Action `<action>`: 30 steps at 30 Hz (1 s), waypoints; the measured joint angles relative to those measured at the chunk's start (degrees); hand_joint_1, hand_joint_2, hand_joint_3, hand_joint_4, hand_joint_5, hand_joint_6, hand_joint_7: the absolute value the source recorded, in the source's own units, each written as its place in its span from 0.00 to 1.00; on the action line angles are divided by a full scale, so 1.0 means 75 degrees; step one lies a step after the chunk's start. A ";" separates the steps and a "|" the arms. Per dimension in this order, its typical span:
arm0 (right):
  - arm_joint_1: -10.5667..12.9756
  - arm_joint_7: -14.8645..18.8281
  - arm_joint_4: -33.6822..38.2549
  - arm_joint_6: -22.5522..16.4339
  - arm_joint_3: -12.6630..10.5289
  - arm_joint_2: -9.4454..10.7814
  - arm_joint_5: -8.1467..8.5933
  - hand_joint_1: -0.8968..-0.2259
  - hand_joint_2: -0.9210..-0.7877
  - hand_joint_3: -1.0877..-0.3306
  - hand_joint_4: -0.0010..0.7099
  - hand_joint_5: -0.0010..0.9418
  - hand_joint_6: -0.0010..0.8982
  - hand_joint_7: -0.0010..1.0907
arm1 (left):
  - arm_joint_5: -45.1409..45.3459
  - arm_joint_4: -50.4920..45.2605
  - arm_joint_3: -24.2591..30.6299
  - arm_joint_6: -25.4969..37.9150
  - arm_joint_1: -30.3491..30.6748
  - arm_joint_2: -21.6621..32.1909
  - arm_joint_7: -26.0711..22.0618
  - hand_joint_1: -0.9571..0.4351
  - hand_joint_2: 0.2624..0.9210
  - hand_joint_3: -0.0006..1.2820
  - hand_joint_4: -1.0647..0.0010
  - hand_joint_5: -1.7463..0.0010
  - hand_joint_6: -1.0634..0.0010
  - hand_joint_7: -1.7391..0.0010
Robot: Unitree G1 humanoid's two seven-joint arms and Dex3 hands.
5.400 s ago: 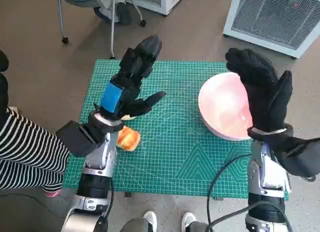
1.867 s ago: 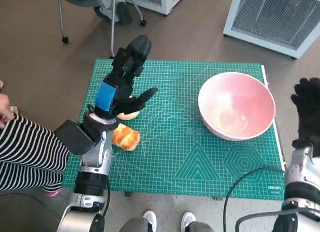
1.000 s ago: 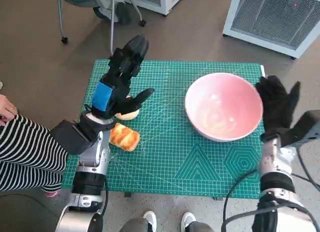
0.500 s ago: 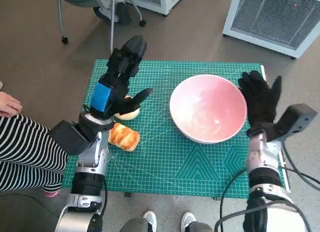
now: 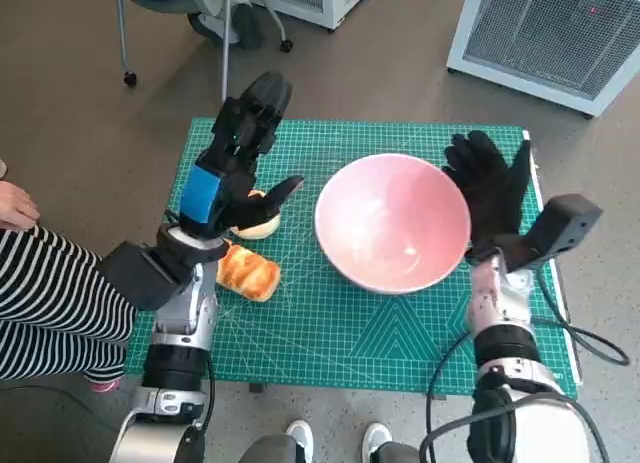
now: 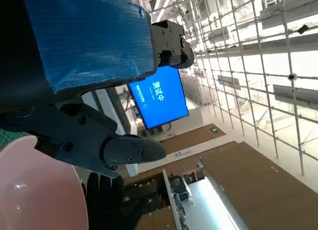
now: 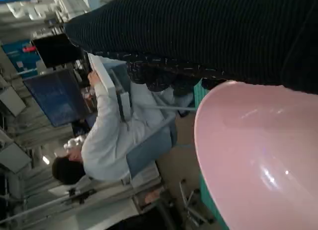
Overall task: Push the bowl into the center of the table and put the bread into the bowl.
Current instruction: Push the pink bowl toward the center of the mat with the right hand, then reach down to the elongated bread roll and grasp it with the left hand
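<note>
Here, in the head view, the pink bowl [image 5: 392, 235] sits near the middle of the green cutting mat [image 5: 300, 323], a little right of center in the frame. The right hand [image 5: 488, 190], in its black knitted glove, stands with its fingers spread and pointing toward the top of the frame, pressed flat against the bowl's right rim and holding nothing. The same bowl fills the lower right of the right wrist view [image 7: 258, 160], just under the dark glove, and a person in a white top [image 7: 117, 140] sits in the left half of that frame.

The left hand [image 5: 232, 168], black with blue tape on its back, hovers over the left part of the mat, its fingers apart and empty. Below it, in the left center of the head view, lie 2 pieces of bread: a pale round bun [image 5: 256, 223], partly hidden by the thumb, and a golden braided roll [image 5: 247, 271] just beside it, nearer the bottom. Neither is in the bowl. A striped trouser leg [image 5: 45, 308] shows at the lower left edge.
</note>
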 measured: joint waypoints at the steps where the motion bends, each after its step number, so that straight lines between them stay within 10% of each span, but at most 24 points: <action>1: -0.0017 0.0000 0.0000 0.0006 0.0000 0.0010 0.0000 0.36 0.00 0.34 0.14 0.00 0.10 0.17 | 0.0005 -0.0002 -0.0002 0.0000 0.0002 -0.0008 0.0007 0.35 1.00 0.26 0.90 1.00 0.99 0.77; 18: 0.0025 0.0178 -0.0754 -0.0742 0.0335 -0.0364 -0.0302 0.36 0.00 0.35 0.17 0.01 0.13 0.17 | 0.0017 -0.0069 -0.0003 -0.0002 0.0109 -0.0028 0.0028 0.34 1.00 0.26 0.91 1.00 0.99 0.77; 30: 0.1479 0.0477 -0.4413 -0.1715 0.1184 -0.0254 -0.0337 0.27 0.00 0.50 0.21 0.02 0.17 0.21 | 0.0024 -0.0335 -0.0143 0.0185 0.0101 -0.0136 0.0074 0.34 1.00 0.26 0.90 1.00 1.00 0.76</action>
